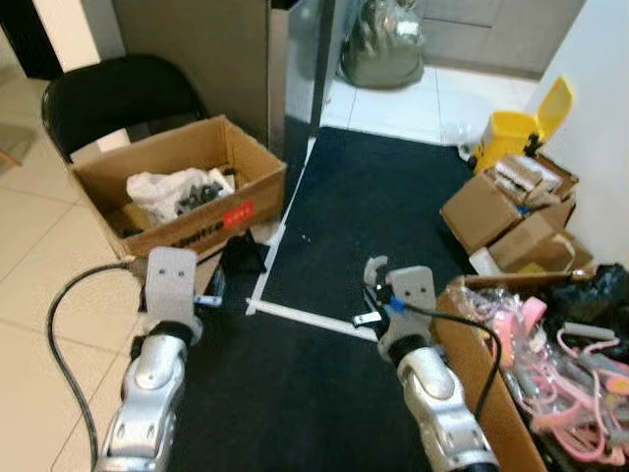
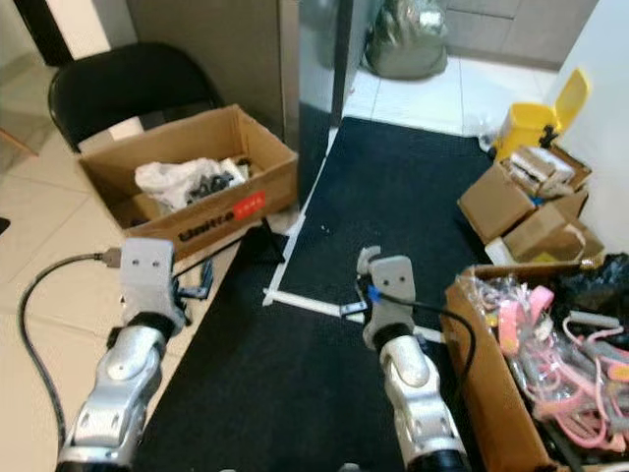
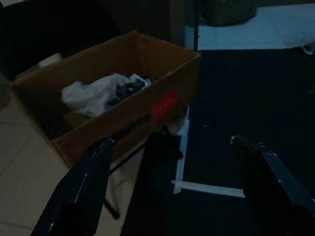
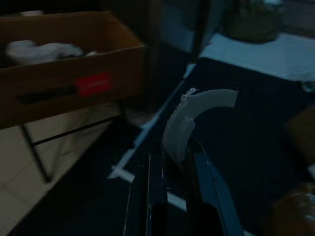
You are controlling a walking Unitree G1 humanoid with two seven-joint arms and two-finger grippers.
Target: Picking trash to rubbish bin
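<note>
My right gripper (image 4: 177, 147) is shut on a pale grey curved plastic piece (image 4: 197, 115), held above the black mat (image 1: 373, 206); the piece (image 2: 367, 259) sticks up ahead of the right wrist. My left gripper (image 3: 171, 141) is open with nothing between its fingers. It points at an open cardboard box (image 1: 251, 197) holding a white plastic bag (image 1: 162, 187) and dark scraps. That box stands on a black folding chair to the front left. A yellow bin (image 1: 511, 133) with its lid raised stands at the far right by the wall.
A black folding chair (image 1: 108, 93) stands under the box. Small cardboard boxes (image 1: 491, 211) sit at the right. A box of pink cables (image 1: 550, 364) is close by my right arm. White tape (image 1: 295, 315) crosses the mat. A grey sack (image 1: 388, 44) lies at the back.
</note>
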